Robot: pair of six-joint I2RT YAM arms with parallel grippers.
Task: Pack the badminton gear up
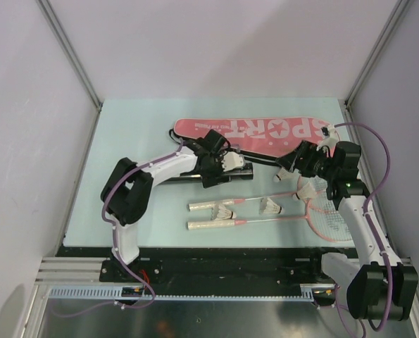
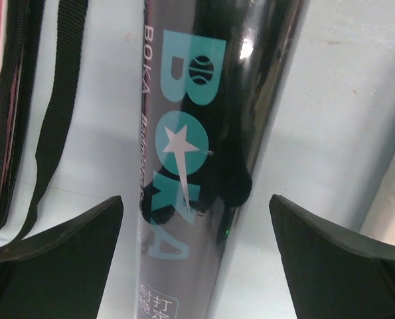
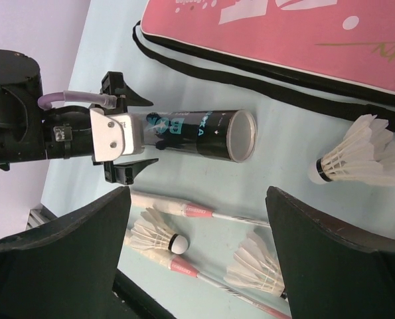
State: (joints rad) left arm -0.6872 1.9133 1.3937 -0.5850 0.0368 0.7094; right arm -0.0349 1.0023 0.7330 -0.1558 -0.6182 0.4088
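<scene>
The black lettered tube lies on its side on the table, its open end toward the right. My left gripper is open and straddles it; in the left wrist view the tube runs between the fingers with a gap on each side. My right gripper is open and empty above the table. In its view the tube, three shuttlecocks and a white racket handle show. Two pink rackets lie near the front. The pink SPORT bag lies at the back.
The bag's black strap lies on the table just behind the tube. The racket heads lie under my right arm. A fourth shuttlecock sits by the right gripper. Metal frame posts and white walls close in the table.
</scene>
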